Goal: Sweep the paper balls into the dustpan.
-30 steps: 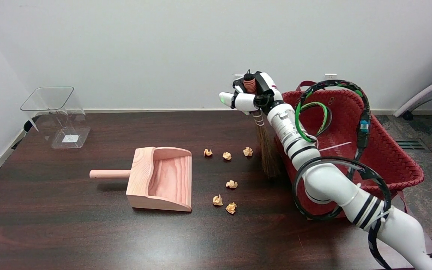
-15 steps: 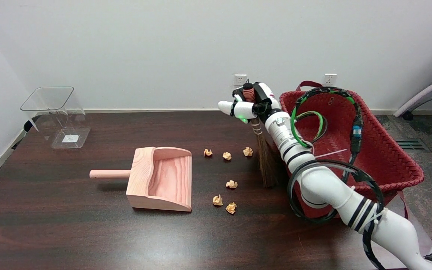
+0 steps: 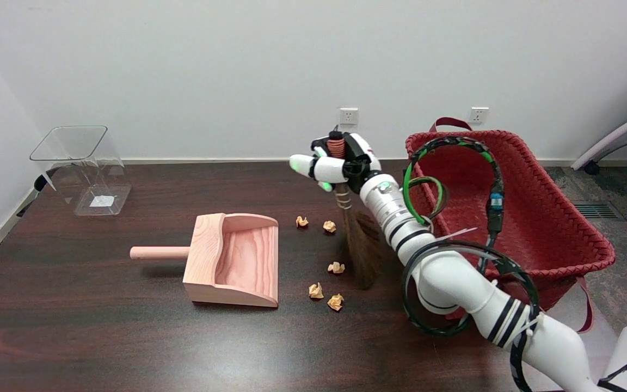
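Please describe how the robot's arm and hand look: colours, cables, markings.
The right arm is white and rounded, with black bands at its joints. Black cables loop around it, and one green cable. The right hand is black and white, with green lights on its fingertips.

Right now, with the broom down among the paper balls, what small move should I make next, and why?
Probably draw the broom left toward the dustpan. The right hand grips its handle, the bristles stand just right of the paper balls, and the pan's open mouth faces them with none inside yet.
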